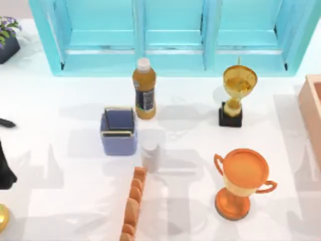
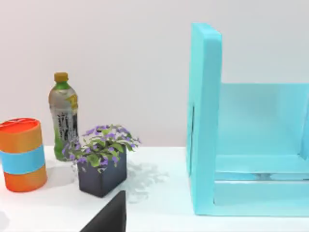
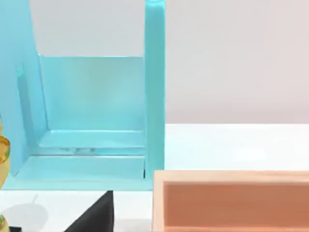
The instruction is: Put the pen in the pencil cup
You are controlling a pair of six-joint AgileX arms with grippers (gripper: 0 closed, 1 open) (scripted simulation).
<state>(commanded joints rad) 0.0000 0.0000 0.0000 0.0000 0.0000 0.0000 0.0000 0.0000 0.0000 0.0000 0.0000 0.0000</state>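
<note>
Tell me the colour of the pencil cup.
Periwinkle blue, with a thin metallic rim; the pencil cup shows best in the top view.

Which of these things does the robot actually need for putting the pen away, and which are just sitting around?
Needed:
pen, at the table's left edge
pencil cup, blue and square

Just sitting around:
juice bottle
grey cylinder
gold trophy
orange trophy
blue shelf
flower pot
green bottle
orange can
wooden box
</note>
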